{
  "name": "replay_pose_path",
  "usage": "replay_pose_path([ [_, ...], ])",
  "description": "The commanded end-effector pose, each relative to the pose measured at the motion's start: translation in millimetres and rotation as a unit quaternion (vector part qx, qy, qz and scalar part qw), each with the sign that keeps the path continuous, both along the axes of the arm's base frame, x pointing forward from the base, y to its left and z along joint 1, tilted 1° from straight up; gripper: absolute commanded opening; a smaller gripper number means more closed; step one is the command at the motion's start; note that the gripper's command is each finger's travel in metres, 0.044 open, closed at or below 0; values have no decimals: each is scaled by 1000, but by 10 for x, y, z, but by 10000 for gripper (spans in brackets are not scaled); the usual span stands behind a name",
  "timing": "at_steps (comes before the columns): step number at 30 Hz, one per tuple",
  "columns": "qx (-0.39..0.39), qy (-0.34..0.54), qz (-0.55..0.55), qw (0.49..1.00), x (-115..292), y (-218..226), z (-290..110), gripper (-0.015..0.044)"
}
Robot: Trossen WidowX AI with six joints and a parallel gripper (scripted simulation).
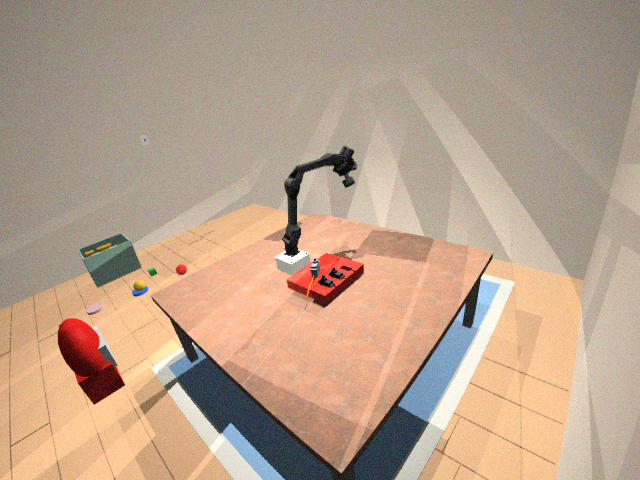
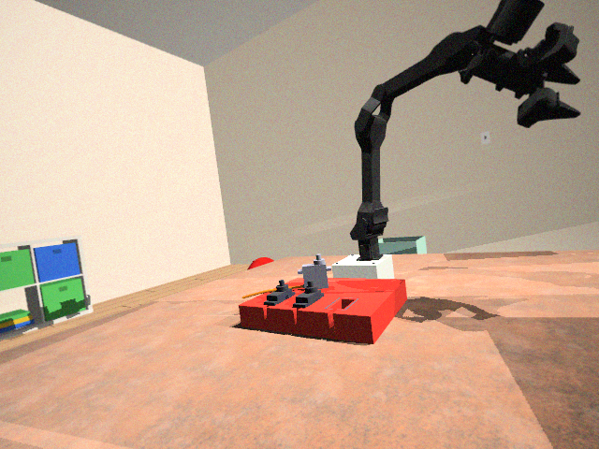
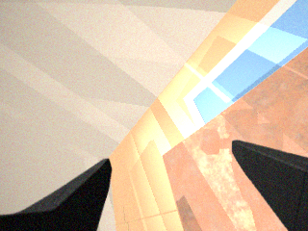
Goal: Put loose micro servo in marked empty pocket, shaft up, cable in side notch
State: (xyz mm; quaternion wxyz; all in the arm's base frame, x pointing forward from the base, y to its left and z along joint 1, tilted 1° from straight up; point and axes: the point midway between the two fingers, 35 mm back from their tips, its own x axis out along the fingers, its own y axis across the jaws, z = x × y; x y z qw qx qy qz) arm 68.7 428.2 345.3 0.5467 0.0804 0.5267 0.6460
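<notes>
The red deck [image 1: 300, 282] [image 2: 370, 295] lies on the table beside the arm's base. The loose grey micro servo [image 1: 314, 267] [image 2: 315, 273] stands upright at the deck's back left, shaft up, higher than the two dark servos [image 1: 326, 281] [image 2: 279, 293] seated in their pockets. Its orange cable [image 1: 308, 289] [image 2: 258, 292] trails off the deck onto the table. The empty pocket [image 1: 347, 268] [image 2: 345, 303] is to the right of the dark servos. My gripper [image 1: 352, 174] [image 2: 576, 96] [image 3: 170, 151] is open and empty, high above the table and far from the deck.
The arm stands on a white base block [image 1: 292, 261] [image 2: 363, 267] just behind the deck. The wrist view shows the table's edge [image 3: 217, 168] and a blue rug [image 3: 250, 72]. A green bin [image 1: 109, 258] and small toys are on the floor.
</notes>
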Motion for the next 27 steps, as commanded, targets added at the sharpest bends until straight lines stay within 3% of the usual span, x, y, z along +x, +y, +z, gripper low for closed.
replay_pose_path([
  [1, -29, -2, -63, 998, 403, -149, -168, 440],
  [14, -118, 15, -253, 960, 1494, -853, -665, 440],
  [27, -209, 59, -436, 873, 2238, -1939, -1164, 440],
])
